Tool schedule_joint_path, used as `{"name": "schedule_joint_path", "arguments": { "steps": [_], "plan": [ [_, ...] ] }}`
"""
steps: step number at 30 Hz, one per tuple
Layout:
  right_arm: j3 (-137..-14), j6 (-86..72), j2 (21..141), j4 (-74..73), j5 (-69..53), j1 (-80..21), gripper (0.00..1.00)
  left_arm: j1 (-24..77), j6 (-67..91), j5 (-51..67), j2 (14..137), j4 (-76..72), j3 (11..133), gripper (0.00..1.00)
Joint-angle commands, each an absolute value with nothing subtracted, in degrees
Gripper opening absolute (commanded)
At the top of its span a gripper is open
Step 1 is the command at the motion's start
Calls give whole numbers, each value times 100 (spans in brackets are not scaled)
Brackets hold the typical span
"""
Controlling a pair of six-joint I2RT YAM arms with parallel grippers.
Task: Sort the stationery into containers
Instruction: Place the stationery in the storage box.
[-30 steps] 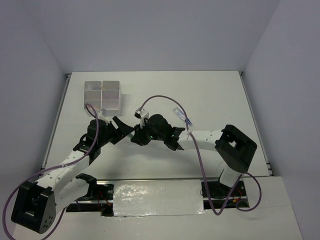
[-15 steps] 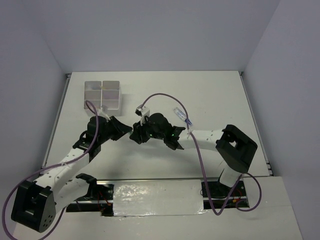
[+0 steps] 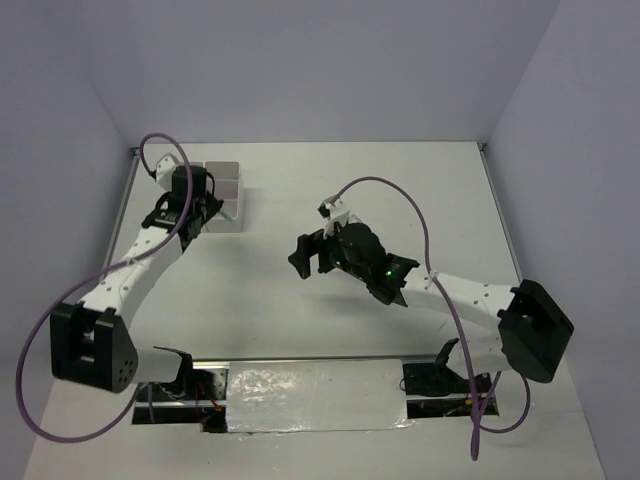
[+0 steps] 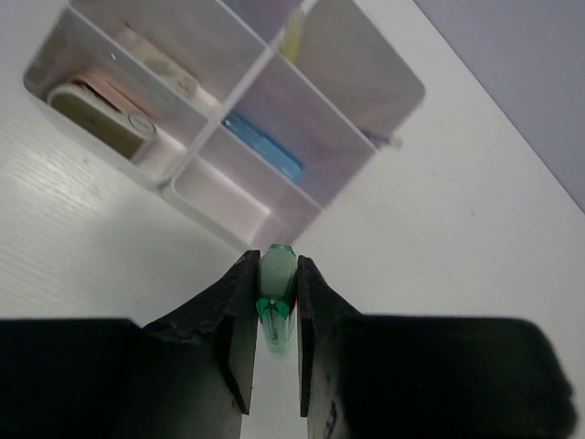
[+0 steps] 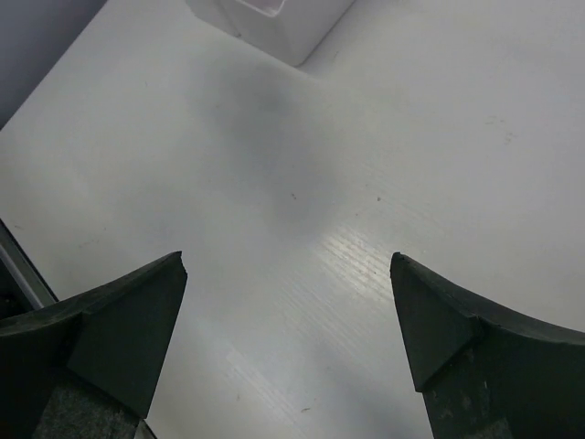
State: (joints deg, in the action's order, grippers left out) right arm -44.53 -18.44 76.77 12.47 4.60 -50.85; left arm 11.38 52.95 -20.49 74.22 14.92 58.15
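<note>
My left gripper [image 4: 275, 267] is shut on a short green capped stick [image 4: 276, 285], which stands up between the fingers. It hovers just before the near corner of the containers [image 4: 402, 91], a whitish block of six compartments. One compartment holds a blue piece [image 4: 265, 146], another pink and beige pieces [image 4: 101, 114]. From above, the left gripper [image 3: 216, 210] sits at the containers' [image 3: 225, 172] near side, the green stick [image 3: 231, 215] poking out. My right gripper [image 3: 304, 257] is open and empty over bare table, mid-table; its fingers [image 5: 137, 311] stand wide apart.
White walls close the table on three sides. A corner of the containers [image 5: 274, 18] shows at the top of the right wrist view. Purple cables loop over both arms [image 3: 375, 185].
The left gripper closed on the green stick and carried it from mid-table up left to the containers. The right gripper opened wide and its arm swung out to the right.
</note>
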Motion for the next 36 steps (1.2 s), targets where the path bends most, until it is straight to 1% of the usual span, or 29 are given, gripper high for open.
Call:
{"name": "schedule_joint_path", "arguments": {
  "steps": [1, 2, 8, 10, 12, 13, 20, 23, 24, 26, 27, 29, 30, 31, 32, 35, 36],
  "plan": [
    [-4263, -1732, 7252, 941, 800, -5098, 100, 1046, 5510, -3215, 8084, 1766, 6502, 0],
    [-4228, -1714, 7190, 932, 800, -5080, 100, 1011, 5537, -3295, 8243, 1714, 6739, 0],
    [-4034, -1582, 6873, 826, 615, -5019, 100, 1011, 5520, -3822, 8955, 1204, 7162, 0],
    [-4017, -1521, 6812, 765, 563, -5019, 100, 1011, 5528, -3972, 9052, 1143, 7224, 4],
    [-4025, -1468, 6785, 721, 528, -5001, 100, 1011, 5388, -4017, 9132, 680, 7155, 9],
    [-4069, -1450, 6785, 703, 501, -5001, 100, 1011, 5335, -4008, 9158, 546, 7128, 11],
    [-4307, -1257, 6776, 501, 404, -5010, 100, 1019, 5238, -4043, 9597, 106, 7242, 13],
    [-4386, -1248, 6794, 448, 343, -5001, 100, 1081, 5106, -4139, 9764, 44, 7356, 25],
    [-4412, -1239, 6803, 431, 264, -5001, 100, 1090, 5106, -4192, 9808, 44, 7391, 32],
    [-4456, -1239, 6829, 431, 229, -5001, 100, 1099, 5089, -4210, 9887, 53, 7444, 38],
    [-4473, -1231, 6847, 422, 211, -4992, 100, 1099, 5071, -4193, 9914, 53, 7436, 47],
    [-4474, -1248, 6855, 396, 263, -4983, 100, 1099, 5089, -4219, 9905, 53, 7418, 55],
    [-4482, -1239, 6847, 387, 246, -4966, 100, 1107, 5124, -4219, 9870, 61, 7392, 63],
    [-4491, -1239, 6855, 369, 98, -4896, 100, 1099, 5168, -4184, 9827, 53, 7278, 67],
    [-4500, -1291, 6873, 317, 27, -4756, 100, 1099, 5168, -4166, 9704, 53, 7216, 74],
    [-4544, -1353, 6926, 264, -447, -4518, 100, 1107, 5273, -4043, 9406, 61, 7058, 81],
    [-4579, -1362, 6952, 159, -535, -4274, 100, 1125, 5308, -4008, 9274, 96, 7005, 82]
  ]
}}
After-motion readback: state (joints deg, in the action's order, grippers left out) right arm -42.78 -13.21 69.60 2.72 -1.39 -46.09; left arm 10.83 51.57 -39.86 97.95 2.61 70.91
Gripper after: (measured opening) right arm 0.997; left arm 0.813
